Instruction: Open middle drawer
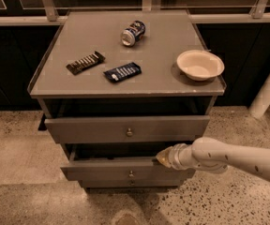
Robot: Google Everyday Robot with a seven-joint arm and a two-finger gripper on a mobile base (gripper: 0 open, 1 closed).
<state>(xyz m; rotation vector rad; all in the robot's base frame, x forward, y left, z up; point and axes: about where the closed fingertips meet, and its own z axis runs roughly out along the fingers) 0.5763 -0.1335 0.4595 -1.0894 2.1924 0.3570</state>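
The grey cabinet (125, 86) has three drawers stacked in its front. The middle drawer (102, 169), with a small round knob (131, 174), stands pulled out a little, with a dark gap above its front. My gripper (161, 157) comes in from the right on a white arm (228, 159). It sits at the top edge of the middle drawer's front, right of the knob. The top drawer (93, 128) with its knob (129, 132) also stands slightly forward. Only a thin strip of the bottom drawer (125, 183) shows.
On the cabinet top lie a tipped can (132, 33), a dark snack bar (85, 62), a blue packet (122, 72) and a white bowl (200, 64). A white post (268, 90) stands at the right. Speckled floor (18, 149) surrounds the cabinet.
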